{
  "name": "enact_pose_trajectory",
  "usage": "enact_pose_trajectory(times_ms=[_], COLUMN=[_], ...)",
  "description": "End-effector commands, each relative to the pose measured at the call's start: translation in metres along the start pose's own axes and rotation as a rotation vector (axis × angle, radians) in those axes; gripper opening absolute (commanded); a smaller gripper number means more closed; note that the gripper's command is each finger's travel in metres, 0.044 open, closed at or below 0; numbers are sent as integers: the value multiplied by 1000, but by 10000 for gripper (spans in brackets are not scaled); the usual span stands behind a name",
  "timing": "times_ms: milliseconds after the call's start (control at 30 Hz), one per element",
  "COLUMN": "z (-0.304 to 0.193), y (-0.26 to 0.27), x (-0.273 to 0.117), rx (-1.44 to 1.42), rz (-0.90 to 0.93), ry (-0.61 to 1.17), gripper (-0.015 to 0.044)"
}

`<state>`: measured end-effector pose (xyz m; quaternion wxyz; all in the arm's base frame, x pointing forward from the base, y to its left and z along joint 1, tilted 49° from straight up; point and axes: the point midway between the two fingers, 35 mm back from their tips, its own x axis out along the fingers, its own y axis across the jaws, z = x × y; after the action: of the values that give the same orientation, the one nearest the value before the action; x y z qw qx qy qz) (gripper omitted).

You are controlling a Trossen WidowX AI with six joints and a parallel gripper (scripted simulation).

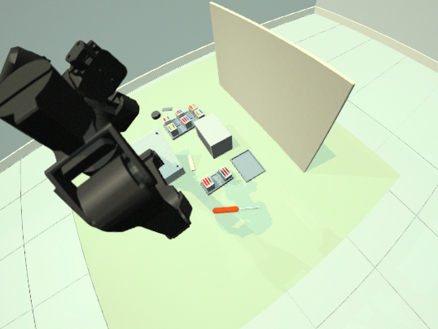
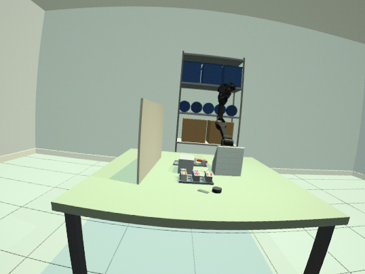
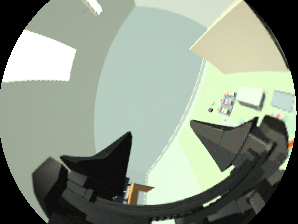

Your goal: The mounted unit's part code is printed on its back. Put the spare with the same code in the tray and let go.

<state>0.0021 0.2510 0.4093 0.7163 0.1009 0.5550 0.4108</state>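
Observation:
My gripper (image 3: 161,128) is open with nothing between its fingers, raised high above the table; its fingertips are not clear in the top and exterior views. The shallow grey tray (image 1: 247,166) (image 3: 283,100) lies empty beside a grey box. Several small blocks with coloured stripes, such as a yellow-striped block (image 1: 172,129), stand on a dark rack (image 2: 196,182). Two red-striped blocks, the left red-striped block (image 1: 207,183) and the right red-striped block (image 1: 225,173), stand on a smaller rack. Which unit is the mounted one is unclear, and no part code is readable.
A grey box (image 1: 213,134) (image 2: 186,163) (image 3: 250,97) stands between the racks and tray. A tall beige panel (image 1: 281,85) (image 2: 150,139) stands beyond the tray. A grey slab (image 2: 228,161) stands near the arm. An orange screwdriver (image 1: 225,210) and a black disc (image 1: 155,115) (image 2: 217,190) lie on the table.

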Motion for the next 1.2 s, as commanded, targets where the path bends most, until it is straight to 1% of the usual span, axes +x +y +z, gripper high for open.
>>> enact_pose_trajectory(times_ms=[0, 233, 400, 533, 767, 900, 1033, 1100, 1167], z=[32, 91, 133, 158, 176, 173, 160, 154, 150], y=[-21, -82, -148, -210, -330, -398, -462, -484, -495], x=[39, 96, 125, 138, 142, 137, 128, 124, 121], rx=[43, 115, 175, 229, 334, 380, 422, 434, 439], rz=[-165, -483, -723, -906, -1222, -1392, -1530, -1579, -1604], ry=[-58, -128, -138, -116, -9, 110, 256, 313, 343], gripper=[440, 440, 440, 440, 440, 440, 440, 440, 440])
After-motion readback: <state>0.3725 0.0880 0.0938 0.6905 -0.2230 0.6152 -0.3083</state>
